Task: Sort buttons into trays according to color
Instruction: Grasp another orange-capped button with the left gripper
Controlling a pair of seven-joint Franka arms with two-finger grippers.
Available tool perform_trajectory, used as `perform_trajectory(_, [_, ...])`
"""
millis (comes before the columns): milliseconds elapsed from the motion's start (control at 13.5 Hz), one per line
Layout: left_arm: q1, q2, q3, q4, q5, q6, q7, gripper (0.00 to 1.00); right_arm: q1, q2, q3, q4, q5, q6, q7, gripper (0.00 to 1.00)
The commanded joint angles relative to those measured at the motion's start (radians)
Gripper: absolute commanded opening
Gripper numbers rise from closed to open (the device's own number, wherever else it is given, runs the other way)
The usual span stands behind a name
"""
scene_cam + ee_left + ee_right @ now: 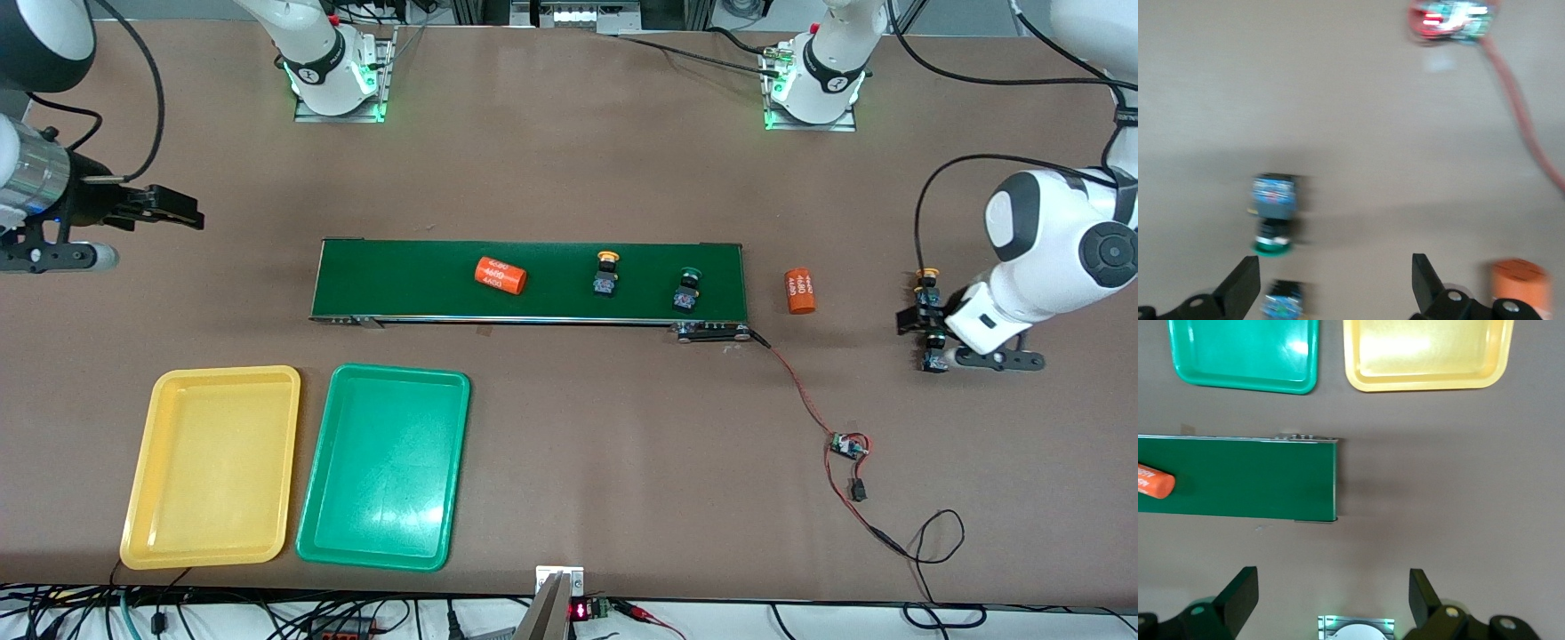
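Trays: I see the yellow tray (212, 467) and green tray (384, 464) side by side, nearest the camera, both without buttons.
Belt buttons: a yellow button (606, 273) and green button (686, 290) sit on the belt (400, 280), at 2 o'clock from the trays.
Other buttons: two more (930, 289) (933, 354) lie by my left pincer (929, 322).
Handling: I judge them light, rigid, caps slick; grip the blocky body.
Left pincer: released, low over the worktop (569, 178).
Right pincer (182, 213): released, moving.
Room: plenty around each on the belt, little between the other two.

1. The green tray (383, 466) and yellow tray (212, 467) beside it are showing glossy, smooth plastic, catching glare
2. The conveyor belt (533, 281) is looking matt dark green
3. The table (569, 178) under the belt is appearing matt brown
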Motion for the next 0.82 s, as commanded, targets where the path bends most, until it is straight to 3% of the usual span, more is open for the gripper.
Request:
perform_trajectory(0, [0.067, 0.103, -0.005, 0.051, 0.049, 0.05, 0.09, 1.0, 0.038, -0.045, 0.0, -0.099, 0.036, 0.094, 0.073, 1.0])
perform_trajectory(148, [0.076, 0.163, -0.005, 0.095, 0.04, 0.052, 0.139, 1.0, 0.021, -0.167, 0.058, -0.344, 0.053, 0.293, 0.091, 1.0])
perform_trajectory(297, [0.076, 0.197, -0.005, 0.097, 0.038, 0.053, 0.142, 1.0, -0.029, -0.253, 0.132, -0.509, 0.053, 0.413, 0.11, 1.0])
perform_trajectory(520, [0.078, 0.244, 0.004, 0.097, 0.049, 0.116, 0.19, 1.0, -0.129, -0.298, 0.317, -0.58, 0.056, 0.469, 0.209, 1.0])
perform_trajectory(742, [0.078, 0.249, 0.018, 0.097, 0.049, 0.125, 0.286, 1.0, -0.135, -0.295, 0.494, -0.597, 0.068, 0.531, 0.458, 1.0])
